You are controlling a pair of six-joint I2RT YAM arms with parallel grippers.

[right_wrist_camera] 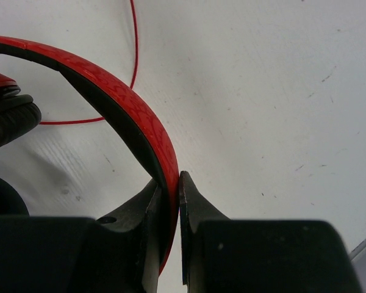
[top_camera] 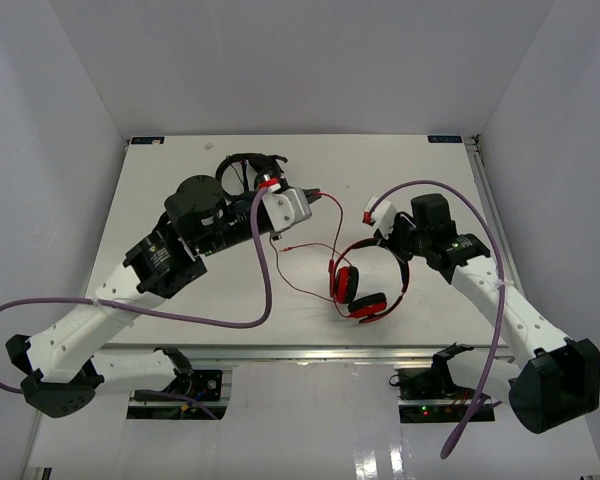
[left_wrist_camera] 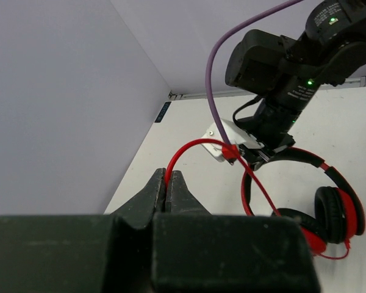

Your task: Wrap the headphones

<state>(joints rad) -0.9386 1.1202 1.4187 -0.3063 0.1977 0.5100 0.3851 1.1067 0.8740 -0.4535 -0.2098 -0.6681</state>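
Red headphones hang at about four o'clock from the centre of the table, with the right gripper pressed tight on the headband. The band looks stiff and light, a sound place to hold. Toward eleven o'clock, the left gripper pinches the thin red cable, which is limp and likely to slip or snag. A blue label at the table's corner appears printed but is too small to read, and no brand shows
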